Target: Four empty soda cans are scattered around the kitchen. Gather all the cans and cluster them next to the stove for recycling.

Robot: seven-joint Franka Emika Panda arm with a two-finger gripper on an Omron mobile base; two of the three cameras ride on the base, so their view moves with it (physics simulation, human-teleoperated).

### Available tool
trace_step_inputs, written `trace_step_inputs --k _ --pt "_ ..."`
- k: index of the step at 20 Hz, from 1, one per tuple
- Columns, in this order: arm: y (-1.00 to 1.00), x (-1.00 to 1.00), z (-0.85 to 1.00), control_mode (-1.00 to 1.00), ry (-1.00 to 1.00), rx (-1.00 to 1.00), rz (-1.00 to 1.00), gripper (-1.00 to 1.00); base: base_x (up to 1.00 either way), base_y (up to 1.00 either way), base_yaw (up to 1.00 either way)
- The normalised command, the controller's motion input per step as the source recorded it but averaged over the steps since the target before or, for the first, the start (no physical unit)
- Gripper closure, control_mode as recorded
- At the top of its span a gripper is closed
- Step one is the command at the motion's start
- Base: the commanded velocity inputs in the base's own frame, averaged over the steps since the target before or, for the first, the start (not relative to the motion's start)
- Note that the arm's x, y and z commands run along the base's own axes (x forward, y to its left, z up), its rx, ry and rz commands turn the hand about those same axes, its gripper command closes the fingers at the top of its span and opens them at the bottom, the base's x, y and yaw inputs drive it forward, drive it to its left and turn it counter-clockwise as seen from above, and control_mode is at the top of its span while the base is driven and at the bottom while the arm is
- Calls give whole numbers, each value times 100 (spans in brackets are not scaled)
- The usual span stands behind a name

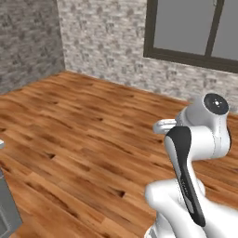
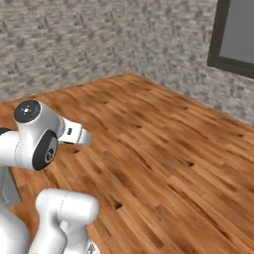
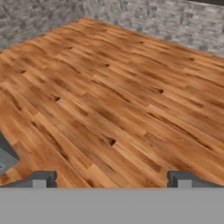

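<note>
The soda cans and the stove are out of view. My gripper is open, its two dark fingertips standing wide apart at the bottom of the hand view with nothing between them. It looks down over the bare wood floor of the kitchen. The white arm is folded up close above the base, and the same arm rises at the lower left of the right base view.
A grey cabinet corner stands at the lower left, close to the base, and its corner also edges into the hand view. Stone-brick walls meet in a corner ahead. A dark-framed window sits in the right wall.
</note>
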Motion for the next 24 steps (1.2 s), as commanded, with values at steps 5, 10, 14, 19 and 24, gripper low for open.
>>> trace_step_inputs --k 5,10,14,19,24 --pt "0 0 0 100 0 0 0 -100 16 -1 47" --pt "0 0 0 100 0 0 0 -100 95 -3 27" --pt "0 0 0 100 0 0 0 -100 100 -3 16" --pt "0 0 0 100 0 0 0 -100 100 -3 14" --pt "0 0 0 100 0 0 0 -100 97 0 25"
